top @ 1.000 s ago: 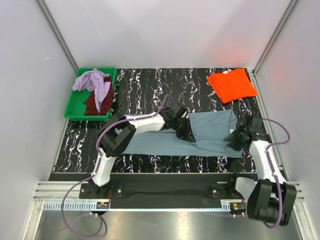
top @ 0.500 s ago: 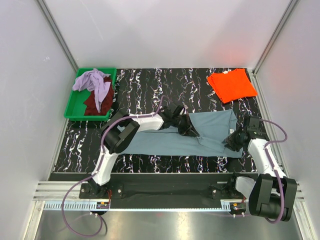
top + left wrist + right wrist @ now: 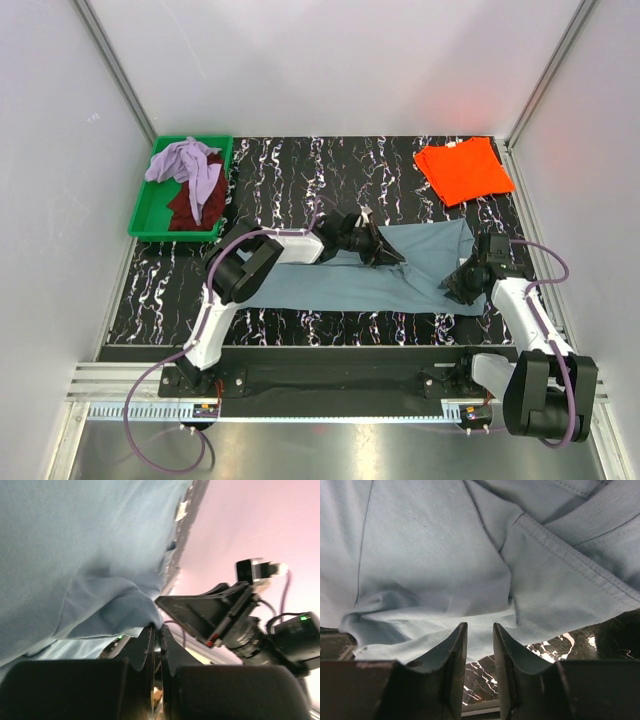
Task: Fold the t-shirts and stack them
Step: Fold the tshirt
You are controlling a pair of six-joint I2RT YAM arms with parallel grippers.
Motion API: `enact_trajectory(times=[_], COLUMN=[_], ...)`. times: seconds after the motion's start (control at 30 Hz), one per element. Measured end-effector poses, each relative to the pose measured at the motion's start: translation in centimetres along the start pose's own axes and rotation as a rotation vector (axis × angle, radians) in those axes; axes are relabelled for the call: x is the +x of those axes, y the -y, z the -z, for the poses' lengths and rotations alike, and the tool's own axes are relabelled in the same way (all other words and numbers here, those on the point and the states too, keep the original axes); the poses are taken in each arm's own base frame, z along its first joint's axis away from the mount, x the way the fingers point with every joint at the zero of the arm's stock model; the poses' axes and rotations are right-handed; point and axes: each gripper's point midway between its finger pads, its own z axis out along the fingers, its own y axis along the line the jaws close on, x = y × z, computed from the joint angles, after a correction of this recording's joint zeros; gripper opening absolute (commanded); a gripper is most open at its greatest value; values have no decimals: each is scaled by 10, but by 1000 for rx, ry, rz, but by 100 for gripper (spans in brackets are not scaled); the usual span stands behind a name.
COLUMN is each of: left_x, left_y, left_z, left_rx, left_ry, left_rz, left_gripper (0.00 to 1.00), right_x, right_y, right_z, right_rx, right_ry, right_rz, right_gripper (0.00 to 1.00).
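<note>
The dusty blue-grey t-shirt (image 3: 330,290) lies spread across the middle of the table. My left gripper (image 3: 385,253) is shut on a fold of it near its upper middle and lifts that cloth a little; the left wrist view shows the pinch (image 3: 159,629) under the shirt (image 3: 75,540). My right gripper (image 3: 455,285) is at the shirt's right end, its jaws a narrow gap apart (image 3: 480,626) over the cloth's edge (image 3: 430,545), with nothing between them. The bright orange t-shirt (image 3: 464,170) lies folded at the back right. The lavender t-shirt (image 3: 185,160) and the dark maroon one (image 3: 185,205) lie crumpled in the tray.
The green plastic tray (image 3: 150,232) stands at the back left. White walls close in the black marbled table (image 3: 290,170) on three sides. My right arm (image 3: 240,620) shows in the left wrist view, close beside the left gripper.
My left gripper has moved up and away from me with the pinched cloth, flattening the fold. My right gripper has shifted slightly left at the shirt's right end.
</note>
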Motion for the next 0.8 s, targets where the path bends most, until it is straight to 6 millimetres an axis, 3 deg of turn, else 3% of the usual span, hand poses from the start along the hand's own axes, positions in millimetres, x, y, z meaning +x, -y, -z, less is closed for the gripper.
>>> enact_trajectory(times=[0.4,0.6,0.8], left_x=[-13,-13,-13], left_y=[15,16,14], left_z=[0,0,0], left_rx=[96,97,93], left_ry=[12,12,13], left_rz=[79,79,74], left_gripper=[4,4,4], right_x=[10,17,13], right_y=[4,17,16], right_z=[-6,-15,-19], right_rx=[26,82,85], right_ry=[3,-12,10], right_rz=[-8,-28,-37], right_gripper=[39,39,40])
